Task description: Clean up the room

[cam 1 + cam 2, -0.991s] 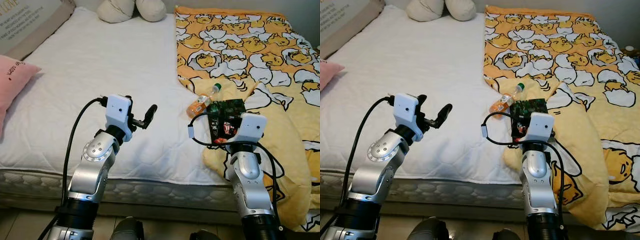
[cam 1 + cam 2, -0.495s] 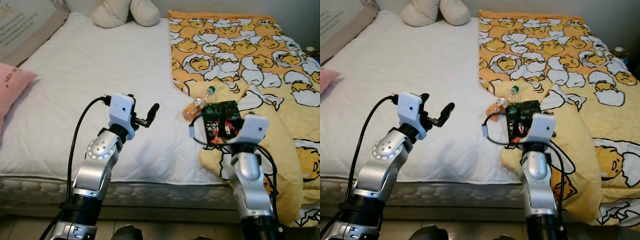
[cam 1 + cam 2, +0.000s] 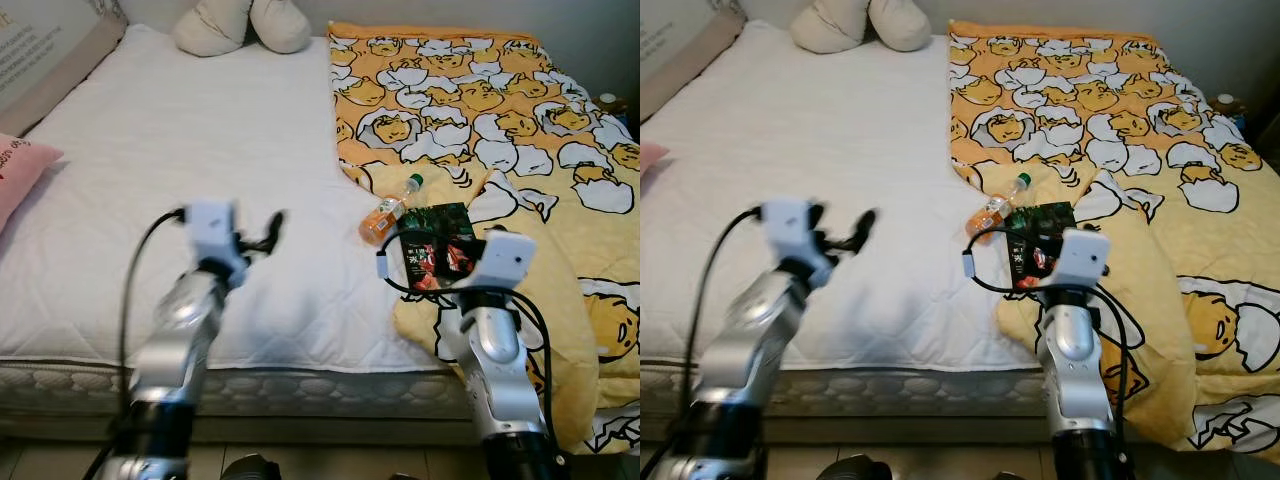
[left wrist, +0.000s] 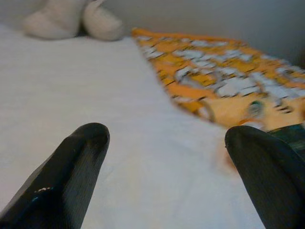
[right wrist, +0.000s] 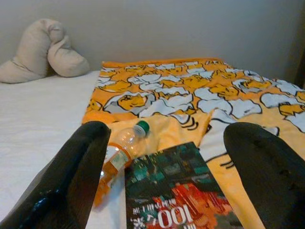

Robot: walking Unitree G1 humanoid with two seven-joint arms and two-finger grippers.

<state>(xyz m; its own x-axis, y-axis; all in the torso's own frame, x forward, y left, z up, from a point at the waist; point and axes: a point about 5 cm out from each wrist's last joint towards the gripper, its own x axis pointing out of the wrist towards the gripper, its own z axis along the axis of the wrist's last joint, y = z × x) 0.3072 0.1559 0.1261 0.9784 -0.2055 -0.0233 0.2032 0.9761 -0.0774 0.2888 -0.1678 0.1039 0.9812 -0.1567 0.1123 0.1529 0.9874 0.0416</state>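
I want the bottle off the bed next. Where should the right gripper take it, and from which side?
Grip the bottle across its middle, just above the orange liquid. It lies on its side, green cap pointing towards the yellow blanket, its lower end close beside the dark book. Probably best to bring the open right gripper down from above, fingers straddling the round body crosswise.

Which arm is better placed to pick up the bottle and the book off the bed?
Right. The right gripper is open and faces the book and bottle directly; the left gripper hovers over bare mattress, farther away.
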